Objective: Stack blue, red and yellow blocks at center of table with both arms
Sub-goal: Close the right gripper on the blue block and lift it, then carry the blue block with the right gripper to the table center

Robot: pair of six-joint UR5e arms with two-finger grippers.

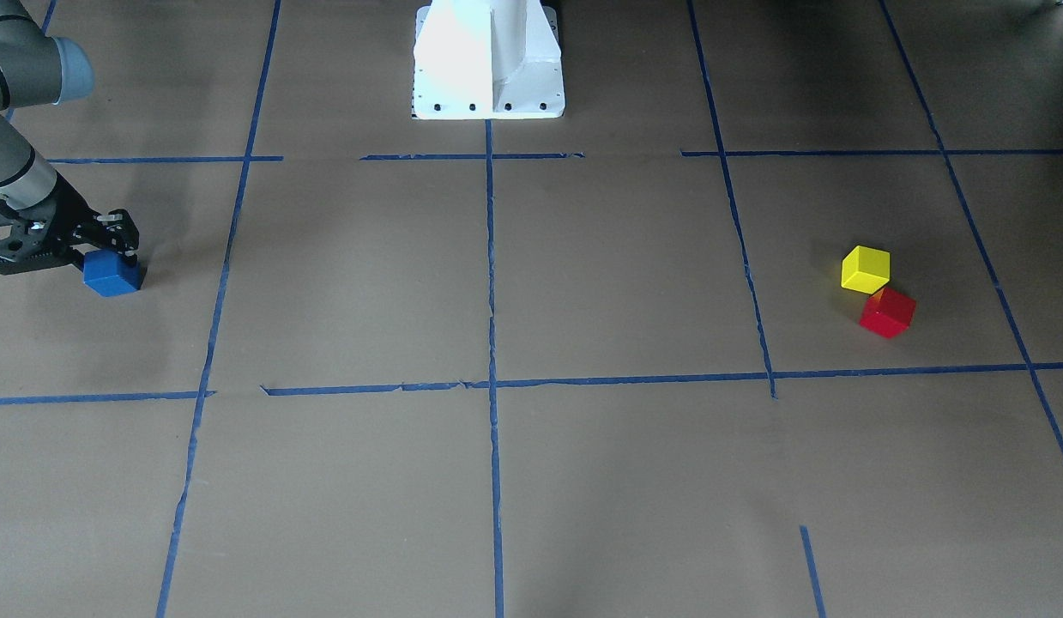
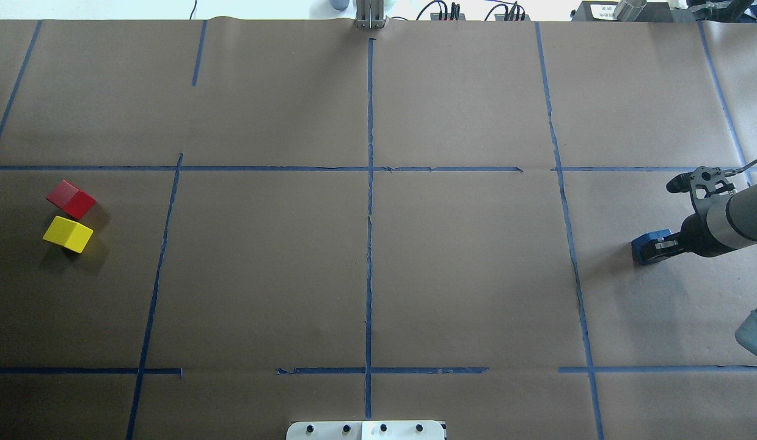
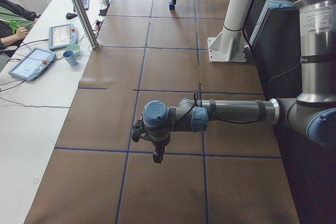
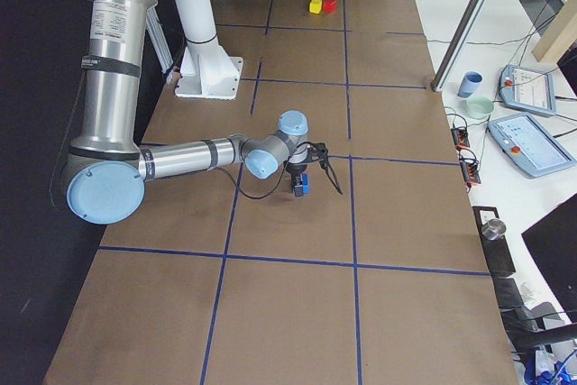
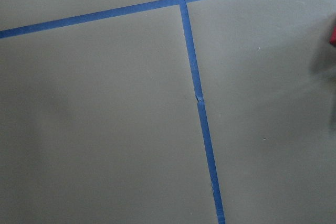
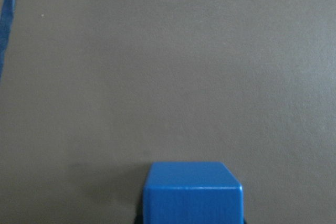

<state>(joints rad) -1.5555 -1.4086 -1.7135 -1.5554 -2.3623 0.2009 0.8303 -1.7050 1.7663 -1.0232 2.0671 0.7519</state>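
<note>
The blue block (image 1: 111, 275) is at the table's right end for the robot, also in the overhead view (image 2: 647, 246) and at the bottom of the right wrist view (image 6: 192, 192). My right gripper (image 1: 111, 260) is closing on it, low at the table surface. The yellow block (image 2: 68, 234) and red block (image 2: 71, 199) lie touching at the left end, but at the right in the front-facing view, yellow (image 1: 866, 269) and red (image 1: 888, 312). My left gripper (image 3: 156, 155) shows only in the exterior left view, hanging above the table; I cannot tell whether it is open or shut.
The white robot base (image 1: 488, 60) stands at the table's near middle edge. Blue tape lines (image 2: 369, 244) divide the brown paper into squares. A side desk holds tablets (image 3: 31, 62), a cup (image 3: 70, 57) and a metal post (image 3: 80, 9).
</note>
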